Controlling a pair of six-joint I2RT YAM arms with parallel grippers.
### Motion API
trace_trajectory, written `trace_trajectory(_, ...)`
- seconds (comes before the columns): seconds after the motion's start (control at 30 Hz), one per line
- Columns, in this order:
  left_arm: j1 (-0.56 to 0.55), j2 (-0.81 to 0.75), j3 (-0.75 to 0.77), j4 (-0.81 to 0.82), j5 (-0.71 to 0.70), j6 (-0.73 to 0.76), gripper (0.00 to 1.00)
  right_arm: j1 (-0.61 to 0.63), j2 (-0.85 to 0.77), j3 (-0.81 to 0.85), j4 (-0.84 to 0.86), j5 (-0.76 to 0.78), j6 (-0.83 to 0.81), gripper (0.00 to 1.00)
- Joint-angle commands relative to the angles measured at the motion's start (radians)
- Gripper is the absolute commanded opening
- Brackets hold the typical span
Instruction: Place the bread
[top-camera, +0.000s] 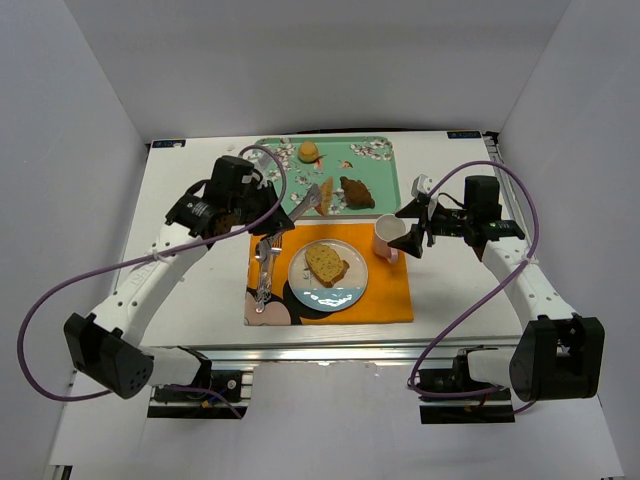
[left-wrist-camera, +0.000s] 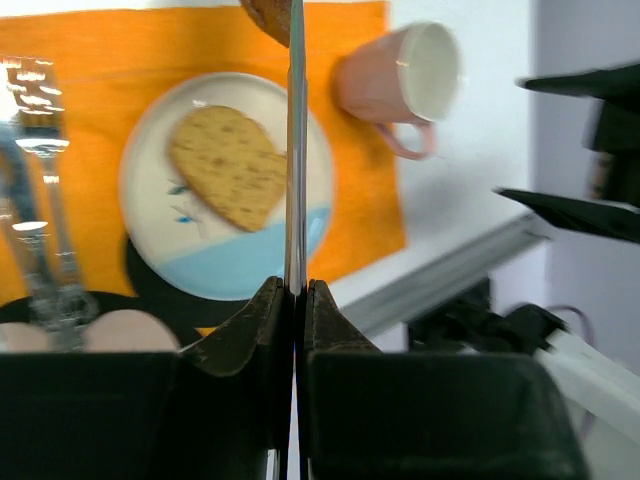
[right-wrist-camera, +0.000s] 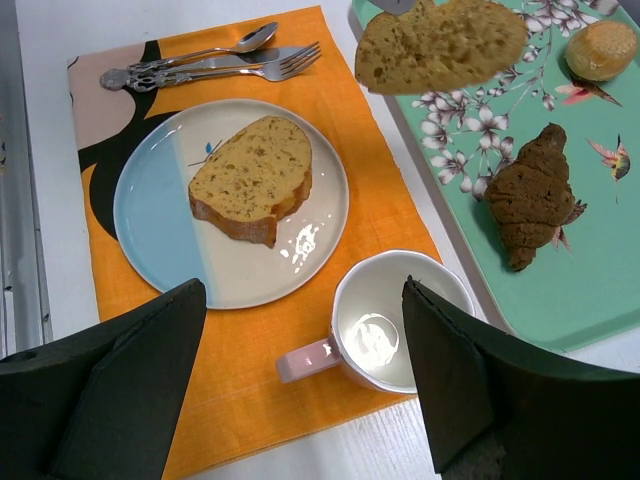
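The broad bread slice (top-camera: 326, 264) lies on the white and blue plate (top-camera: 352, 282); it also shows in the left wrist view (left-wrist-camera: 228, 165) and the right wrist view (right-wrist-camera: 250, 178). My left gripper (top-camera: 284, 216) (left-wrist-camera: 294, 290) is shut on a flat metal utensil (left-wrist-camera: 295, 150). The smaller bread slice (top-camera: 325, 196) (right-wrist-camera: 440, 45) sits at the utensil's tip, held in the air over the near edge of the teal tray (top-camera: 385, 190). My right gripper (top-camera: 415, 236) (right-wrist-camera: 300, 290) is open and empty, above the pink mug (top-camera: 389, 236) (right-wrist-camera: 385, 325).
The plate rests on an orange placemat (top-camera: 385, 295) with a spoon and fork (top-camera: 264, 265) along its left side. The tray holds a brown croissant (top-camera: 357, 192) and a small orange bun (top-camera: 308, 152). White walls enclose the table on three sides.
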Motion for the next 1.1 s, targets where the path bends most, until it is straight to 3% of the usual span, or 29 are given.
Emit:
trace_trajectory(0.0,-0.003,-0.121,-0.060,0.104,0.171,-0.086,0.00,-0.003,-0.024,0.035,-0.004,-0.010,-0.013,0.84)
trace_trajectory(0.17,-0.035,-0.209,-0.221,0.201,0.261,-0.220,0.00,-0.003,-0.015,0.032,0.010,-0.021,0.010,0.84)
trace_trajectory(0.4,-0.215,-0.152,-0.261,0.188,0.236,-0.245,0.00,-0.003,-0.019,0.024,0.016,-0.021,0.016,0.84)
trace_trajectory(1.07,-0.229,-0.115,-0.290,0.006,0.196,-0.151,0.00,-0.003,-0.010,0.020,0.032,-0.016,0.027,0.84)
